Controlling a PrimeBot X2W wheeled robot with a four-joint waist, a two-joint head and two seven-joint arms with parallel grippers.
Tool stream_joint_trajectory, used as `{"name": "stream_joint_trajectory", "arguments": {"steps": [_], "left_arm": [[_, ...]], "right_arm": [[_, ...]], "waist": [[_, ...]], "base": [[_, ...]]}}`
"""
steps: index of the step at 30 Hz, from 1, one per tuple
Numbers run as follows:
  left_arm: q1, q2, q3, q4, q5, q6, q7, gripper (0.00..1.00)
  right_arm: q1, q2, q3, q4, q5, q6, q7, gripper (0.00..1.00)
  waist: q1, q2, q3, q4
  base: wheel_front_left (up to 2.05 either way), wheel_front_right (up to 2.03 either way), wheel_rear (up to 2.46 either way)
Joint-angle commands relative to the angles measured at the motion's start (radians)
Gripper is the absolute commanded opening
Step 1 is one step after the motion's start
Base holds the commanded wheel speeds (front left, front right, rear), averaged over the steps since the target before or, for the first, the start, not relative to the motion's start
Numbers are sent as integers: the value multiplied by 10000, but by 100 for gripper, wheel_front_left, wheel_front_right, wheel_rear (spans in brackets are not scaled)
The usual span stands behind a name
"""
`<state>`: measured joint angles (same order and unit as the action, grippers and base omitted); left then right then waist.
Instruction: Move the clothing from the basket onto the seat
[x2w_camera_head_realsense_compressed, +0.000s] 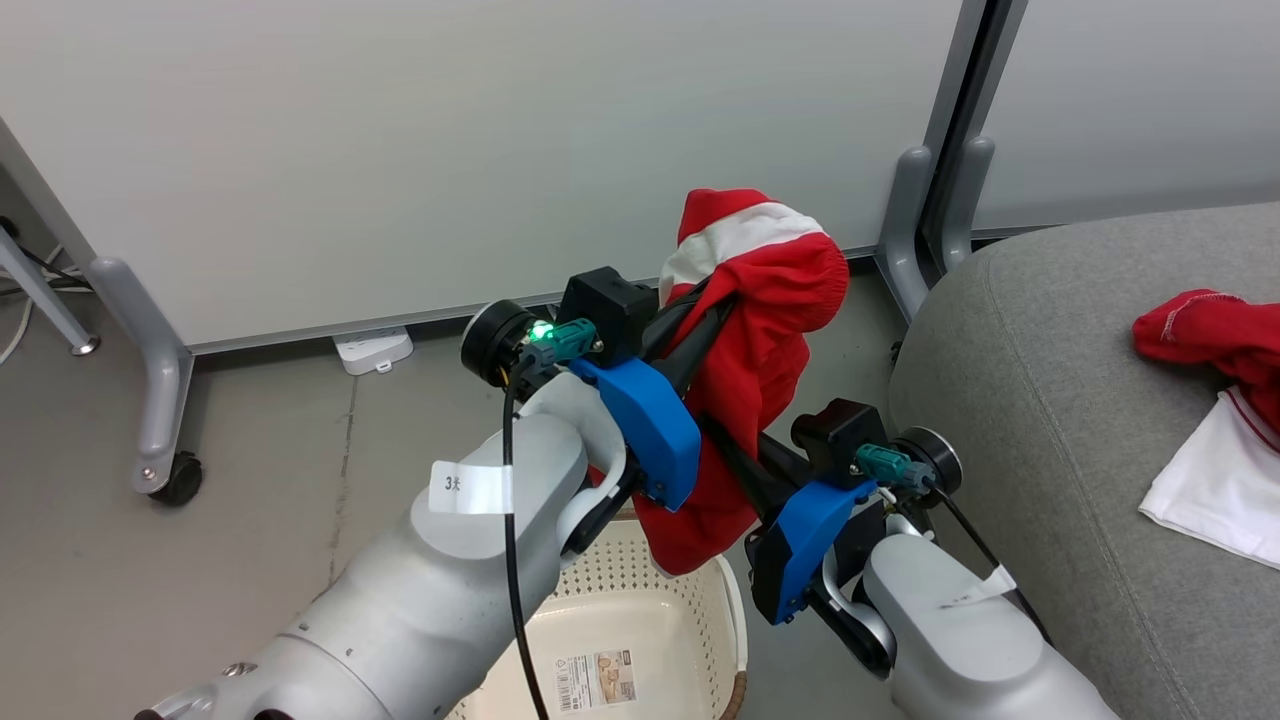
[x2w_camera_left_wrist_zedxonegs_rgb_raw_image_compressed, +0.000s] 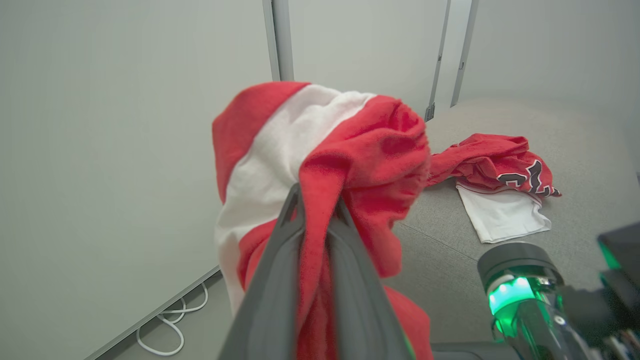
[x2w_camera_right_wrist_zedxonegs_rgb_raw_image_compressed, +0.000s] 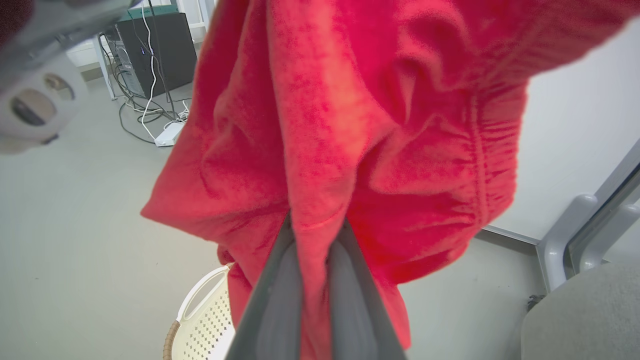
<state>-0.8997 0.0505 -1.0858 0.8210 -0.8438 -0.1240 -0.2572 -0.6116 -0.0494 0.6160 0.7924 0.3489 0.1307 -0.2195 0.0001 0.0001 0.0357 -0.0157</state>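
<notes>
A red garment with a white band (x2w_camera_head_realsense_compressed: 745, 300) hangs in the air above the cream basket (x2w_camera_head_realsense_compressed: 700, 610), its lower end dangling near the rim. My left gripper (x2w_camera_head_realsense_compressed: 715, 305) is shut on its upper part; in the left wrist view the fingers (x2w_camera_left_wrist_zedxonegs_rgb_raw_image_compressed: 280, 260) pinch a red fold (x2w_camera_left_wrist_zedxonegs_rgb_raw_image_compressed: 360, 165). Lower down, my right gripper (x2w_camera_head_realsense_compressed: 715, 435) is shut on the same garment (x2w_camera_right_wrist_zedxonegs_rgb_raw_image_compressed: 350, 125). A second piece of clothing, red with a white panel (x2w_camera_head_realsense_compressed: 1215, 340) and a dark printed mark (x2w_camera_left_wrist_zedxonegs_rgb_raw_image_compressed: 530, 177), lies on the grey seat (x2w_camera_head_realsense_compressed: 1040, 420).
White partition panels stand behind on grey feet with a castor (x2w_camera_head_realsense_compressed: 180, 478). A white power strip (x2w_camera_head_realsense_compressed: 372, 350) lies on the floor by the wall. A dark computer tower with cables (x2w_camera_right_wrist_zedxonegs_rgb_raw_image_compressed: 155, 50) stands farther off. The basket holds a paper label (x2w_camera_head_realsense_compressed: 597, 680).
</notes>
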Motion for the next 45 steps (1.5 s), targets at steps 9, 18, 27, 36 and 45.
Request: {"name": "stream_joint_trajectory", "arguments": {"steps": [9, 18, 27, 36, 45], "left_arm": [[-179, -1, -187, 186, -51, 33, -74, 0], [-149, -1, -184, 304, -153, 47, -89, 0], [1004, 739, 1234, -1277, 809, 364, -78, 100], [4607, 1923, 4154, -4688, 2885, 448, -81, 100], [6784, 1799, 6057, -5803, 4165, 170, -82, 100]], "right_arm": [[-270, -16, 262, 333, 334, 1, -228, 0], [-373, -18, 470, 534, 507, 1, -337, 0], [-488, -16, 495, 413, 586, 1, -422, 0], [-588, -16, -278, 277, 141, 1, -466, 0], [-425, -16, -801, -134, -235, 1, -469, 0]], "waist": [[-1, -1, 13, -93], [-1, -1, 2, -153], [-1, -1, 80, -317], [-1, -1, 395, -222], [-1, -1, 565, -111]], "base": [[0, 0, 0], [0, 0, 0], [0, 0, 0], [0, 0, 0], [0, 0, 0]]}}
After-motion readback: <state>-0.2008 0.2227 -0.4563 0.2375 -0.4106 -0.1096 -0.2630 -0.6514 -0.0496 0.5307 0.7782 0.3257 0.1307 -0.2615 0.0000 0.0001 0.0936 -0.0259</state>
